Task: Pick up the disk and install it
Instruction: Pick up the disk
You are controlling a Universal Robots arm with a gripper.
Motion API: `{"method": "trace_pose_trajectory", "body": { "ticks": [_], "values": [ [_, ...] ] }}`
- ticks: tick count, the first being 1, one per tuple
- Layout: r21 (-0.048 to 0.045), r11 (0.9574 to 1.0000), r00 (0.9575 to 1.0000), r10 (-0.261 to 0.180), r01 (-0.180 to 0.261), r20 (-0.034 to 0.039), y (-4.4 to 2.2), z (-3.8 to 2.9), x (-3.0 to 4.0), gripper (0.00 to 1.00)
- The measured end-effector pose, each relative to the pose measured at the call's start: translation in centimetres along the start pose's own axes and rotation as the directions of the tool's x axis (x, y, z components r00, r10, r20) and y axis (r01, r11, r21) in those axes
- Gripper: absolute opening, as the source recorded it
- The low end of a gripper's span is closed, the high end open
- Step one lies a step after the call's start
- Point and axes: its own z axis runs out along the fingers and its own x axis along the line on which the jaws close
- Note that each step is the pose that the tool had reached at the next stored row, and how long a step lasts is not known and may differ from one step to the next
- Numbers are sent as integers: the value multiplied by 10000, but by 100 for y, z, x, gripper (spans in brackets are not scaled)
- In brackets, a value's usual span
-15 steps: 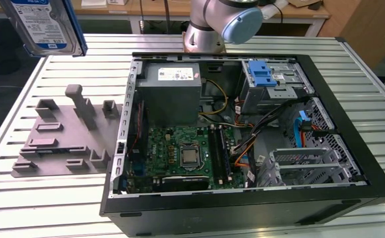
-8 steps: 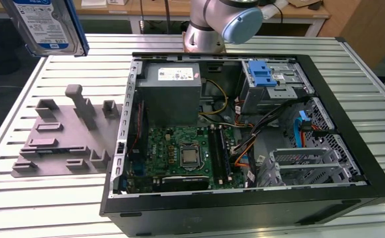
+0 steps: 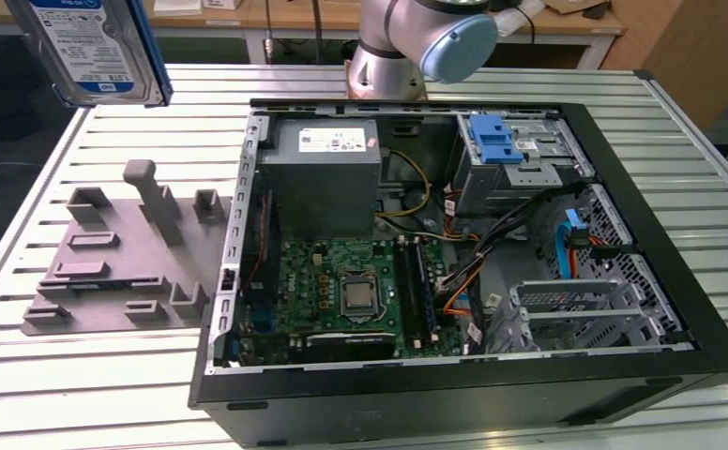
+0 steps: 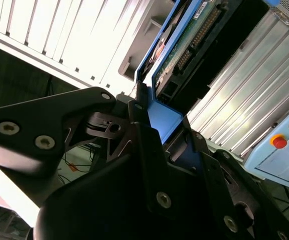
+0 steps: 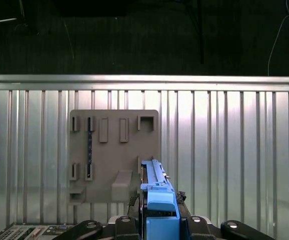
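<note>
While the gripper (image 5: 159, 220) clamps its blue carrier edge, the disk (image 3: 89, 47) hangs upright above the tabletop (image 3: 89, 375), long axis vertical, with the open case (image 3: 464, 394) at 4 o'clock in the exterior view.

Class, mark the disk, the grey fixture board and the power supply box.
the disk (image 3: 89, 47): exterior view, its blue-and-white label.
the grey fixture board (image 3: 139, 262): exterior view, its flat base.
the power supply box (image 3: 324, 187): exterior view, its grey top face.
</note>
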Motion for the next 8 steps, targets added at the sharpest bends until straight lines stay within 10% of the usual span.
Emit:
{"method": "trace_pose_trajectory", "body": {
  "ticks": [8],
  "values": [
    [0,10000,10000,0,0,0,-55,-1,-1,36]
  ]
}}
